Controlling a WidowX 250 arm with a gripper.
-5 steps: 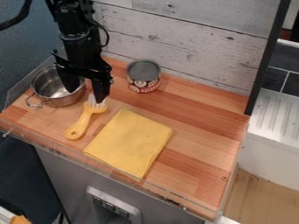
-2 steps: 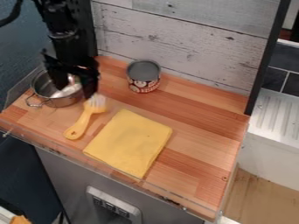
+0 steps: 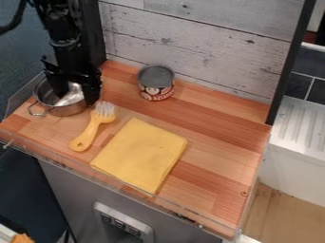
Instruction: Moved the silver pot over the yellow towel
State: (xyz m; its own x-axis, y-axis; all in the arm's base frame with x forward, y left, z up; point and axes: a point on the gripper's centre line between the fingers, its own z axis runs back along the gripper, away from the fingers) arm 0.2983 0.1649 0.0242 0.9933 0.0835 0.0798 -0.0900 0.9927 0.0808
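- The black two-finger gripper (image 3: 76,98) has shifted toward the view's left over the last second; one finger, lately above the brush's bristles, now stands beside the pot's near-right rim.
- We read this shift as lining up a grasp on the pot wall, with lifting and carrying to follow.
- We note the fingers well apart, one within the pot's mouth and the other outside; nothing is clamped between them, and we cannot tell whether either touches metal.
- The round, silver metal pot (image 3: 64,111) sits upright at the counter's left, its loop handle toward us, unmoved and off the towel.
- Just beside it lies the yellow-handled brush with pale bristles (image 3: 89,131); we judge that a low carry could knock it.
- Beyond the brush, we find the flat yellow cloth towel (image 3: 141,154), the intended resting place, likewise unmoved.
- Farther back, near the whitish plank wall (image 3: 209,40), stands a patterned cylindrical can (image 3: 156,84), upright on the wooden counter (image 3: 219,154).
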